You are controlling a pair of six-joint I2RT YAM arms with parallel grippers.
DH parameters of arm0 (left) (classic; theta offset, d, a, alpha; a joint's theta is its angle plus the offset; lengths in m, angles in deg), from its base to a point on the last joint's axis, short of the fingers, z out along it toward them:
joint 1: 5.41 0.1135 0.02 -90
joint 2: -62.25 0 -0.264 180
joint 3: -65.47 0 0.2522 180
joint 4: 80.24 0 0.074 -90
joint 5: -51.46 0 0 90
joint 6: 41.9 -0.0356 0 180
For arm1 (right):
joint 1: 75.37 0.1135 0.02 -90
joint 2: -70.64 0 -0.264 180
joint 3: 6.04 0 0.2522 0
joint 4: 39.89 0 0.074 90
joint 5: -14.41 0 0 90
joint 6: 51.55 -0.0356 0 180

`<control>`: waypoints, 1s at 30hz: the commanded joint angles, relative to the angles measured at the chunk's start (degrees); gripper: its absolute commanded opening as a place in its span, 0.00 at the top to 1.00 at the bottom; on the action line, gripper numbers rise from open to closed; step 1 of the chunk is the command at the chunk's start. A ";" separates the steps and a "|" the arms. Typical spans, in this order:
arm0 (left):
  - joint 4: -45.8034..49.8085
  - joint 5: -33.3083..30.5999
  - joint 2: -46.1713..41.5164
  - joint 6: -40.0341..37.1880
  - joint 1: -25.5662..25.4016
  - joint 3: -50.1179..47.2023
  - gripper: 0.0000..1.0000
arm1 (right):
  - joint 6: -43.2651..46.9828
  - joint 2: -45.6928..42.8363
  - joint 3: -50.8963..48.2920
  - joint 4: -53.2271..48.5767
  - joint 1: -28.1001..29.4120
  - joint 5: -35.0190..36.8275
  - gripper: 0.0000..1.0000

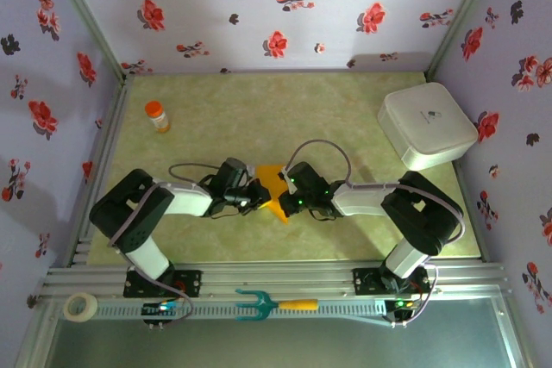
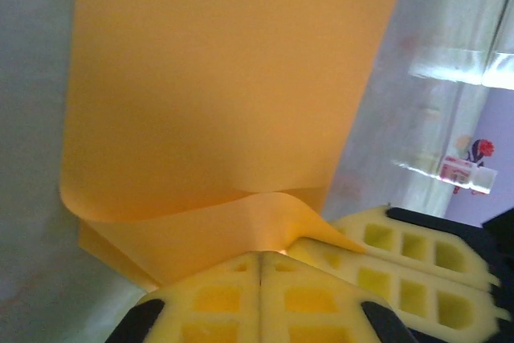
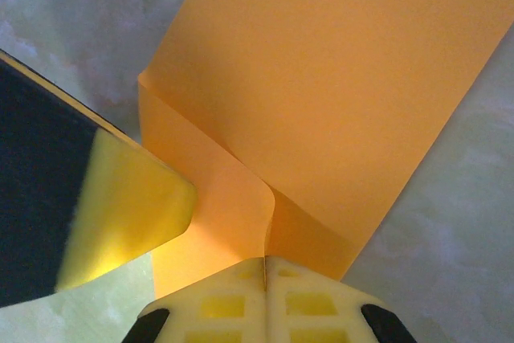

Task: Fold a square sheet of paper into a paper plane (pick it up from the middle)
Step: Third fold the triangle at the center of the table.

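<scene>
The square sheet of paper point(image 1: 272, 185) is orange-yellow and lies mid-table between both arms, partly folded, with one layer curling over another point(image 2: 217, 102) point(image 3: 337, 86). My left gripper point(image 1: 258, 195) reaches in from the left. Its yellow fingertips point(image 2: 259, 256) are pressed together on the sheet's near edge, where the paper buckles upward. My right gripper point(image 1: 290, 199) comes in from the right, its tips point(image 3: 265, 261) shut on a raised crease of the same sheet. Each wrist view has the other gripper's yellow fingers close beside the pinch point(image 2: 418, 251) point(image 3: 128, 214).
A small orange-capped bottle point(image 1: 157, 115) stands at the back left. A white box point(image 1: 426, 125) sits at the back right. On the front rail lie a teal fork with an orange handle point(image 1: 274, 304) and a tape roll point(image 1: 81, 306). Floral walls enclose the table.
</scene>
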 commanded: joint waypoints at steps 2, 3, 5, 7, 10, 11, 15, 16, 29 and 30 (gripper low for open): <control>2.19 0.24 1.68 -1.23 -0.38 1.24 1.00 | -0.45 1.16 0.52 -2.11 -0.49 1.80 0.96; 2.57 0.03 1.82 -1.30 -0.41 1.27 1.00 | -0.45 1.08 0.49 -2.11 -0.44 1.83 0.96; 2.81 -0.04 2.11 -1.31 -0.42 1.28 1.00 | -0.71 0.99 0.57 -2.11 -0.50 1.83 0.95; 2.84 -0.09 2.21 -1.31 -0.38 1.28 1.00 | -0.89 0.74 0.98 -2.43 -0.46 1.66 0.92; 2.78 -0.03 2.54 -1.59 -0.40 1.47 1.00 | -1.66 -0.40 2.00 -3.67 -0.46 0.55 0.86; 2.82 -0.10 2.56 -1.55 -0.43 1.64 1.00 | -2.38 -1.21 2.31 -4.20 -0.51 0.48 0.79; 2.84 -0.19 2.30 -1.68 -0.47 1.48 1.00 | -6.39 -6.45 3.10 -8.36 -2.17 1.21 0.56; 2.94 -0.17 2.29 -1.67 -0.47 1.56 1.00 | -7.57 -7.54 3.16 -9.52 -2.71 1.04 0.53; 2.57 -0.67 1.83 -1.68 -0.47 1.23 1.00 | -14.16 -5.50 5.88 -12.65 -3.41 -20.04 0.93; 2.60 -0.72 1.72 -1.65 -0.48 1.14 1.00 | -14.13 -5.07 6.36 -13.31 -3.10 -20.14 0.94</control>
